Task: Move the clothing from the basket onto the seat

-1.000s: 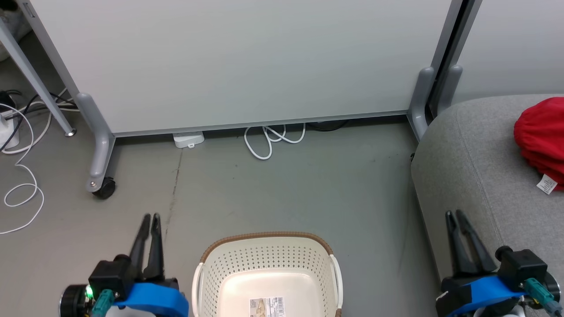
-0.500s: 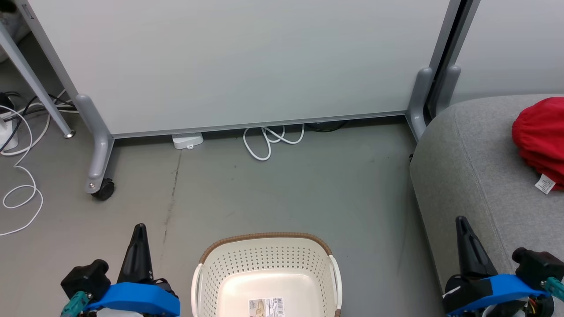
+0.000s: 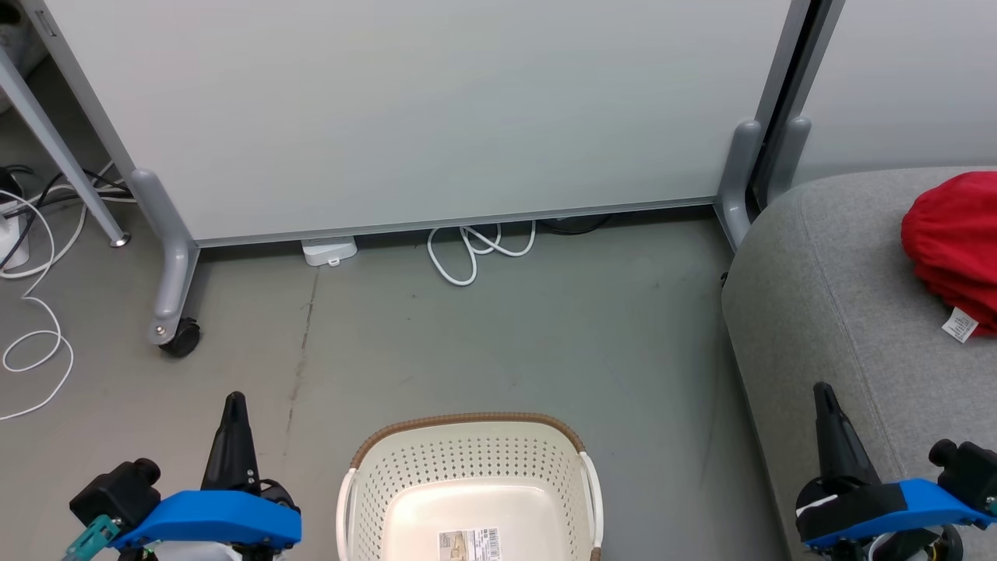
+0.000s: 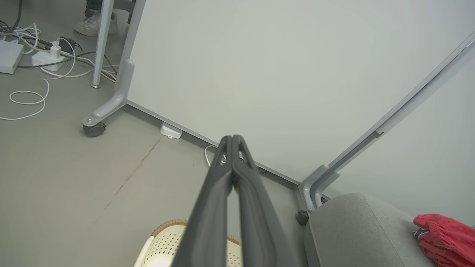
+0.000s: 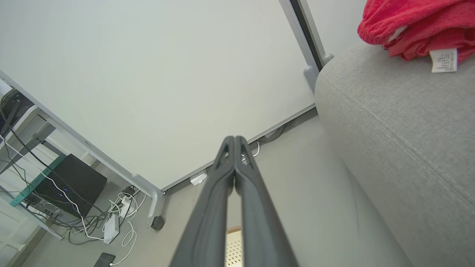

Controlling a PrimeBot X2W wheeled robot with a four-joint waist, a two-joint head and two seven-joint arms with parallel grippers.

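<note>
The cream perforated basket [image 3: 470,460] with a brown rim stands on the floor at the bottom middle, holding just a barcode sticker [image 3: 470,541]. Red clothing [image 3: 954,245] with a white label lies bunched on the grey seat [image 3: 826,296] at the right; it also shows as the red clothing [image 5: 415,26] in the right wrist view and as red clothing [image 4: 443,241] in the left wrist view. My left gripper [image 3: 234,401] is shut and empty, left of the basket. My right gripper [image 3: 822,389] is shut and empty over the seat's left side.
A pale partition panel [image 3: 436,101] on castor feet [image 3: 179,339] stands across the back. White cables [image 3: 475,249] and a small white box [image 3: 329,251] lie at its base. More cables [image 3: 31,312] trail at the left. A shoe [image 4: 87,26] shows beyond the panel.
Both grippers have moved slightly outward and turned edge-on. The whole picture has shifted slightly left, so the camera moved a little.
</note>
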